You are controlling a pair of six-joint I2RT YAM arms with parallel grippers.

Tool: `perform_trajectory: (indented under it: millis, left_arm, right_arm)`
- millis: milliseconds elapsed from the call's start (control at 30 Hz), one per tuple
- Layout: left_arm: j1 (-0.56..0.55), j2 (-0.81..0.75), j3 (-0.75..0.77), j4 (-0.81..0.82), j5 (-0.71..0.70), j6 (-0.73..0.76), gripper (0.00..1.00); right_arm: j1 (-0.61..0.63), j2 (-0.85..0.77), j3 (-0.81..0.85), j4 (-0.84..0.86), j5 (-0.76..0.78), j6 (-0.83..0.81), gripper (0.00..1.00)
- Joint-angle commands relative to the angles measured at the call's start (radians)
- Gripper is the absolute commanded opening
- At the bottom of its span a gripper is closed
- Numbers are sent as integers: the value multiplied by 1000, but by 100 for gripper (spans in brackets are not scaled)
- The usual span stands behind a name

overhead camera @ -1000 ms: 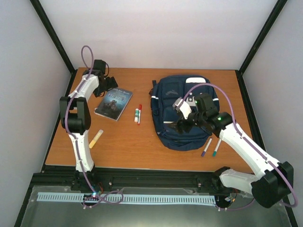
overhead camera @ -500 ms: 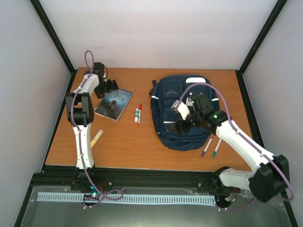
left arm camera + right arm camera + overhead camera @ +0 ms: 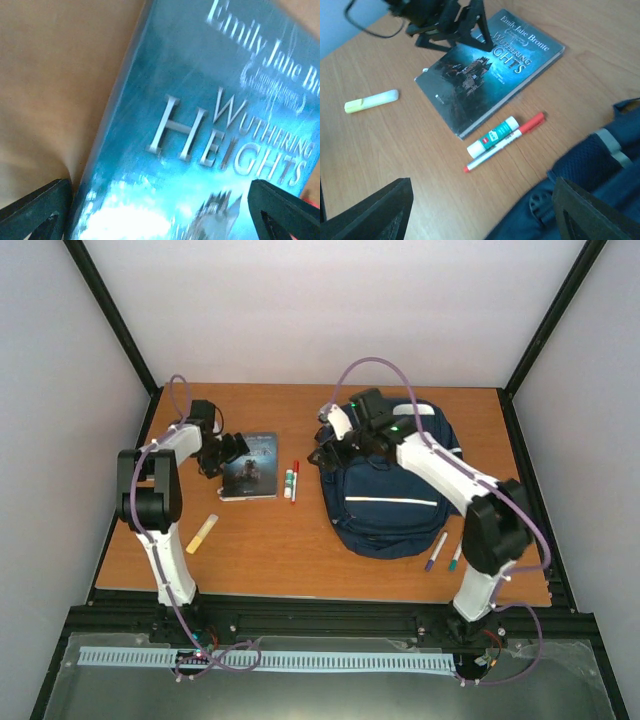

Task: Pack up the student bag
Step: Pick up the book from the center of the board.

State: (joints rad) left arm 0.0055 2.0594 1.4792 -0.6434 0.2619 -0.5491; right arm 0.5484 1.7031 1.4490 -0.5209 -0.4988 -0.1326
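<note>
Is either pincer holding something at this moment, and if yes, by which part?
Nothing is held. The left pincer stands open over one end of the teal paperback book. The right pincer hangs open at the edge of the navy fabric backpack.

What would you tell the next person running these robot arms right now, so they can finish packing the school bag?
Left tool: open over the Wuthering Heights book, not closed on it.
Right tool: open and empty, at the far left corner of the student bag.
On the table, outside the bag: the book; a glue stick and red pen between book and bag; a yellow highlighter by the left arm; a purple pen and green pen at the bag's near right side.
Done: nothing visibly packed.
Left: everything goes in. Cannot tell if the bag is unzipped.
</note>
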Motion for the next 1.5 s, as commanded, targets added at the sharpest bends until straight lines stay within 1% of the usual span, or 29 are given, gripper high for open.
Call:
perform_trajectory:
  millis: [0, 67, 167, 233, 367, 433, 500, 567, 667, 800, 900, 933, 1167, 1300, 1367, 1467]
  left_arm:
    - [-24, -79, -164, 5, -11, -90, 99]
    - [-34, -145, -241, 26, -9, -120, 99]
    - [-54, -210, -305, 52, -37, -141, 99]
    - [-69, -238, -319, 50, -58, -133, 99]
    - [-95, -244, -331, 53, -82, -126, 99]
    - [-98, -249, -351, 83, -75, -144, 99]
    - [-99, -282, -408, 179, -59, -179, 99]
    - [-99, -309, -461, 262, -36, -217, 99]
    - [-101, -295, -454, 264, -33, -222, 99]
    - [-101, -275, -432, 239, -81, -220, 99]
    - [-101, -280, -460, 288, -75, -227, 98]
    - [-101, -283, -470, 300, -83, -236, 97]
    - [-91, -316, -463, 251, -241, -267, 99]
    - [-57, -289, -450, 287, -167, -271, 93]
    - [-44, -267, -439, 306, -132, -263, 92]
    - [-26, -213, -406, 333, -35, -240, 91]
  right_arm:
    - [47, 188, 122, -13, -6, 60, 76]
    - [65, 277, 199, -28, 19, 75, 72]
    - [91, 412, 335, -61, 40, 104, 69]
    - [97, 500, 444, -98, 55, 122, 69]
    - [97, 652, 625, -136, 92, 131, 68]
    - [97, 720, 710, -152, 100, 141, 68]
    - [101, 777, 769, -158, 99, 161, 68]
    - [111, 815, 792, -159, 104, 166, 67]
    - [120, 863, 830, -166, 122, 165, 65]
    - [116, 897, 862, -143, 163, 157, 57]
    - [114, 938, 900, -140, 156, 164, 48]
    - [114, 950, 914, -147, 145, 167, 46]
    - [113, 995, 923, -159, 94, 186, 40]
    - [113, 1014, 917, -167, 83, 197, 39]
    - [113, 1023, 915, -171, 83, 196, 39]
    - [113, 1032, 908, -172, 78, 196, 38]
